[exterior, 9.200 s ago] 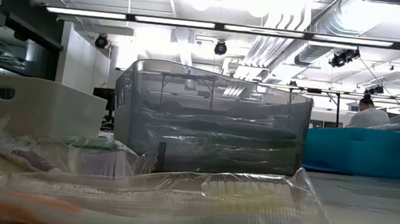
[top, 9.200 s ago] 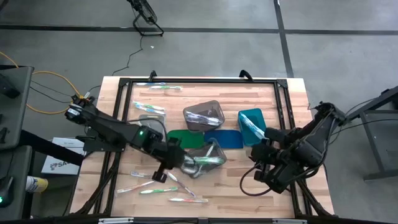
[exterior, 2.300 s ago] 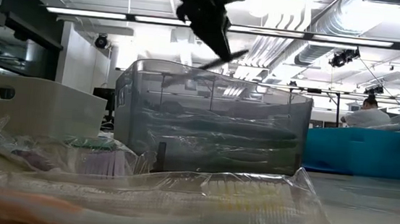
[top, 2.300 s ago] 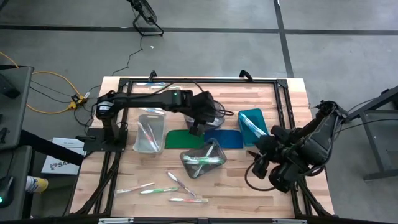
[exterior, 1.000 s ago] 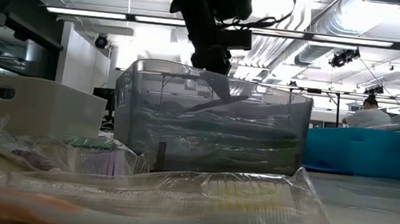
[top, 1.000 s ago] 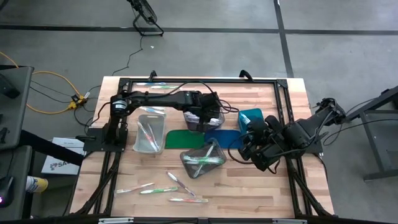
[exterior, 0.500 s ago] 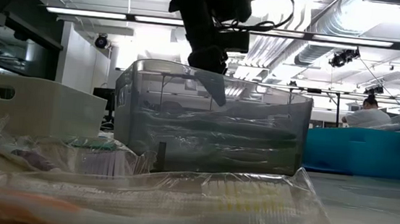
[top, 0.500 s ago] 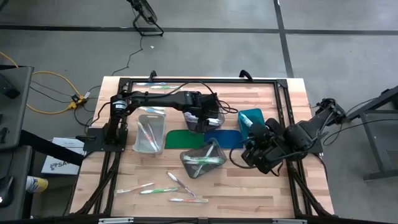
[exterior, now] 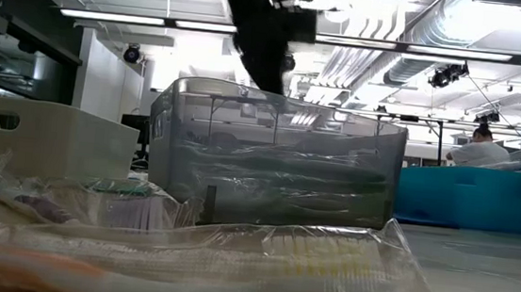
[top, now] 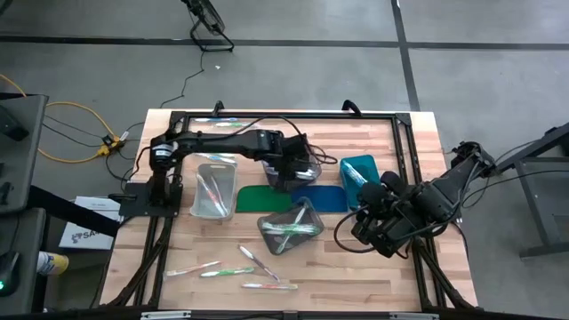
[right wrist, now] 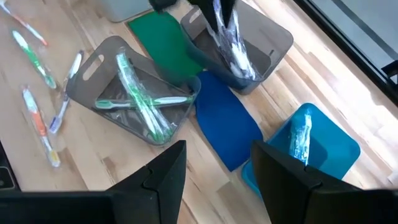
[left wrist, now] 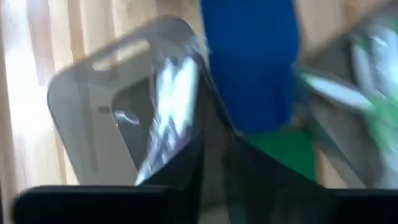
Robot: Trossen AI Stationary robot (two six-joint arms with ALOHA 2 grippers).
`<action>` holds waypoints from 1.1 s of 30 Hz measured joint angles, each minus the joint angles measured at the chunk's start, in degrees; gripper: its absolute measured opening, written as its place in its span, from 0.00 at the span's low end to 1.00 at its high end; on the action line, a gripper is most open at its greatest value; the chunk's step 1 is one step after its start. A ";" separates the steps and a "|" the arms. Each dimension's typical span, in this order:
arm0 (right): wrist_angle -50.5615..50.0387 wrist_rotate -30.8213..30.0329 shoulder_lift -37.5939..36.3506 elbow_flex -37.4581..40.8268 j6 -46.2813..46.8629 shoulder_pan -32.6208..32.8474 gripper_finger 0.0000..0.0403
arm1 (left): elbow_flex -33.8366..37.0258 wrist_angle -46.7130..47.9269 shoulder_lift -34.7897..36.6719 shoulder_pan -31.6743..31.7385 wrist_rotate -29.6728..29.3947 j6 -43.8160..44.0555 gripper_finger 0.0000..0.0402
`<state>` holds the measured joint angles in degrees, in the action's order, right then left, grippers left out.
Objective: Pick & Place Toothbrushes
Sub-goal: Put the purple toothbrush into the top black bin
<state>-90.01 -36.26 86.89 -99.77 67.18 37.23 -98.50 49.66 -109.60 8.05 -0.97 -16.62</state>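
The left pincer (top: 283,171) hides part of the grey bin (top: 307,164); its fingers are blurred.

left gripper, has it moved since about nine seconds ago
Yes. The left gripper went from the tilted grey bin near the table's front to over the upright grey bin beyond the green mat.

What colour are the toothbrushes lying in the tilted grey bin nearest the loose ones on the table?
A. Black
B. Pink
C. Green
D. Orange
C: the right wrist view shows green-accented toothbrushes crossed inside the tilted grey bin, beside the green mat.
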 joint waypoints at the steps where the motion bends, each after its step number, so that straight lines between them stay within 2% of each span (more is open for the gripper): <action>1: -0.01 0.13 0.00 0.00 -0.44 0.03 0.43 | 0.00 1.64 0.87 -0.61 -0.32 -0.06 0.15; 4: -0.03 0.18 -0.08 0.00 -1.27 0.86 0.43 | -0.02 6.28 3.14 -3.25 -2.75 -0.07 0.03; 10: -0.02 0.20 -0.33 0.07 -2.38 2.77 0.43 | -0.04 18.60 6.23 -11.11 -6.34 -2.37 0.01; 15: -0.01 0.17 -0.33 0.07 -2.98 4.19 0.43 | 0.04 24.51 6.17 -18.48 -6.64 -1.09 0.01; 24: -0.01 -2.10 -0.35 0.07 -2.74 8.98 0.43 | 0.41 23.12 6.17 -29.31 -6.91 3.99 0.00; 28: 0.00 -2.71 -0.35 0.07 -1.25 11.15 0.43 | 4.49 20.33 6.15 -32.37 -6.81 6.28 0.00; 33: 0.00 -2.81 -0.35 0.07 0.15 13.67 0.43 | 11.36 14.64 6.14 -35.55 -0.74 7.72 0.00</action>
<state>-90.01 -39.06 86.54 -99.70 67.33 50.90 -87.14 64.30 -103.46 -27.50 -1.71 -8.90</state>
